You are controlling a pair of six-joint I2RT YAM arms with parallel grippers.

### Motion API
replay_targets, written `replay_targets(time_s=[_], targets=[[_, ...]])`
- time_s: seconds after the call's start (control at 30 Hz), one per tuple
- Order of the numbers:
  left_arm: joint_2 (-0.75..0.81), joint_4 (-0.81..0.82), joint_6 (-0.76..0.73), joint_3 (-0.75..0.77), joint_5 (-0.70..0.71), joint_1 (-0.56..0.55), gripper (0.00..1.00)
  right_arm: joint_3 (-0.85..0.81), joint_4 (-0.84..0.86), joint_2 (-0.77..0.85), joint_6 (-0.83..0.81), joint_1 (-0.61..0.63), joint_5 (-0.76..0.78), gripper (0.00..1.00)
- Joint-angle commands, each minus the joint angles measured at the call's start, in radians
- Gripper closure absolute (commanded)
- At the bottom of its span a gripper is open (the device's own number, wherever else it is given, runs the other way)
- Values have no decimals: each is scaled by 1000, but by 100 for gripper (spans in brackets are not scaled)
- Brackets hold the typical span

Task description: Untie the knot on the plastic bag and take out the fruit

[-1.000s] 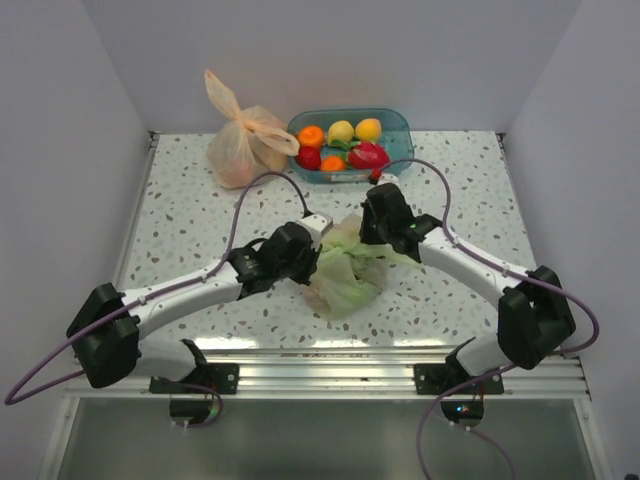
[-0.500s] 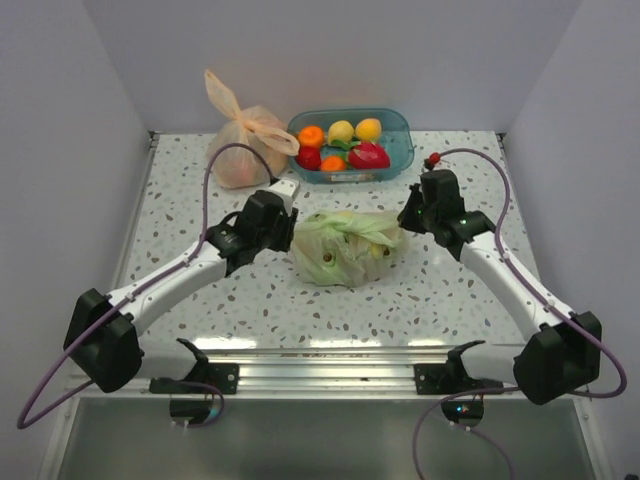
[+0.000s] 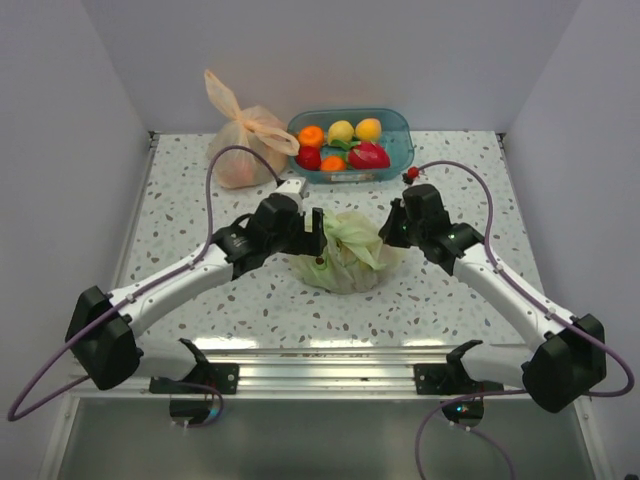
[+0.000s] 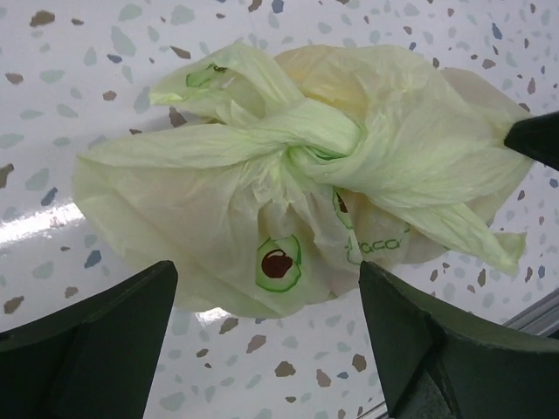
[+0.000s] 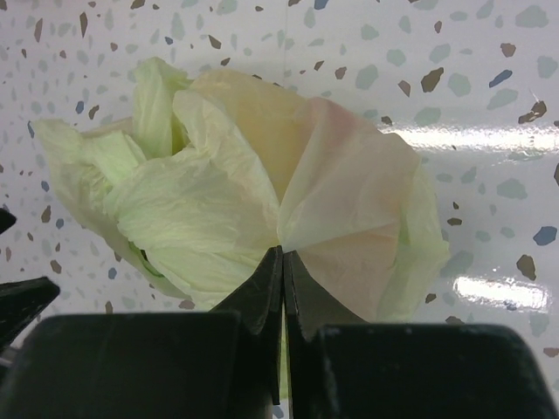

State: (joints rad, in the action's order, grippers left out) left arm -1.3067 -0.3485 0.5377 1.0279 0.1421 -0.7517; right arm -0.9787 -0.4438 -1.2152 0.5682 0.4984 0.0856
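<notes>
L gripper (image 4: 266, 292) wide open above plastic bag (image 4: 210, 218), knot (image 4: 325, 140) tied, R gripper (image 5: 281, 262) pinched tight on bag film

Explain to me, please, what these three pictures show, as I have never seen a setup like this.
Two robot arms are bolted at a table's near edge. One picture looks down from above; the other two come from cameras on each wrist. The left arm has its jaws open above the green plastic bag, whose knot is tied. The right arm's jaws are shut, pinching the bag's film. Behind lie an orange bag and a basket of loose fruit.
</notes>
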Motion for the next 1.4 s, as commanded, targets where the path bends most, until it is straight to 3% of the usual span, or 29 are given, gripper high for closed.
replay_targets(time_s=[0.0,0.13,0.47,0.57,0.6,0.7,0.87,0.97,1.13,1.17,1.2,1.27,1.3,1.37], targets=[[-72,71,129,5,57,3,11,-3,53,11,2,3,-4,100],[-123,137,171,4,125,6,15,5,54,16,-11,5,-10,100],[-269,261,254,-12,137,32,28,57,53,55,-51,5,-47,100],[-281,305,257,-41,142,43,54,63,31,65,-71,5,-40,100],[-279,310,254,-54,140,49,74,64,22,68,-73,5,-18,100],[-249,287,210,-46,140,87,100,61,-15,86,-79,-14,54,100],[-110,197,73,-32,159,208,100,29,-96,114,-54,-164,144,100],[-37,155,7,-42,145,274,100,37,-98,147,-47,-192,157,100],[14,143,-94,-80,-2,282,100,6,-81,138,-158,-182,-44,100],[24,152,-100,-87,-37,282,100,-12,-88,131,-233,-160,-75,96],[29,155,-107,-100,-70,282,100,-30,-105,125,-278,-141,-102,81],[44,143,-122,-100,-137,281,100,-93,-131,121,-406,-54,-89,61],[47,138,-127,-98,-189,281,100,-116,-139,118,-450,-19,-70,46],[60,109,-137,-94,-208,281,100,-178,-151,102,-557,61,-72,36]])
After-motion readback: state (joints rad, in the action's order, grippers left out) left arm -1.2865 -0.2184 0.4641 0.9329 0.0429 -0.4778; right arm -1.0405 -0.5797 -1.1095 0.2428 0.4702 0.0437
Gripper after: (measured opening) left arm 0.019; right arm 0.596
